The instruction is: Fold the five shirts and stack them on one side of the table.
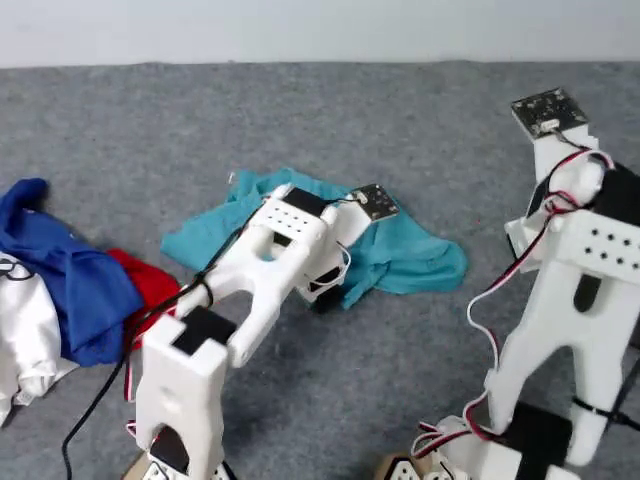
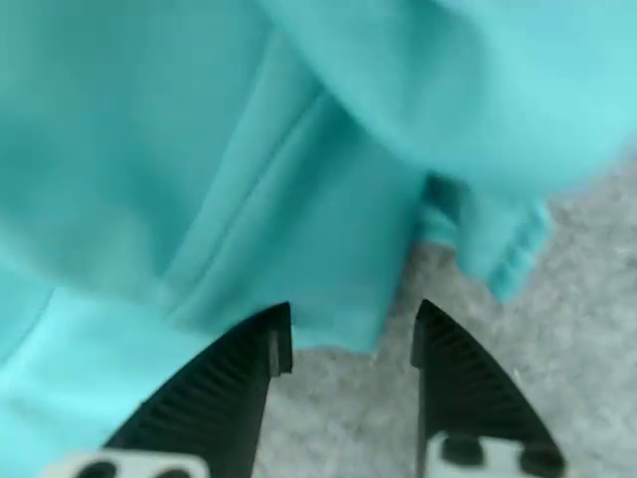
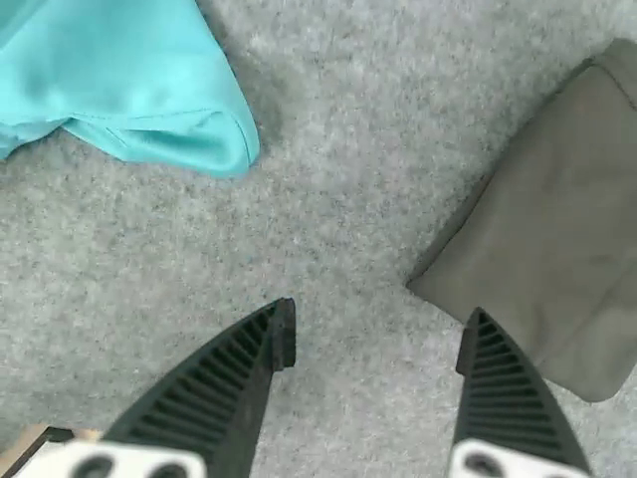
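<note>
Spreading-out stage, seemingly, for crumpled teal cotton shirt [image 1: 400, 255]: lying bunched in the middle of grey felt bench [image 1: 330, 130], long axis side to side across the high view; collar end impossible to tell. Left end effector [image 2: 348, 344]: open, empty, poised at the hem edge. Right end effector [image 3: 378, 349]: open, empty, over bare felt between teal corner and flat olive-grey cloth [image 3: 557, 259]. Next, probably: close on hem, pull flat. Blue shirt [image 1: 70, 270], red shirt [image 1: 150, 285] and white shirt [image 1: 25, 330] heaped aside, unfolded.
</note>
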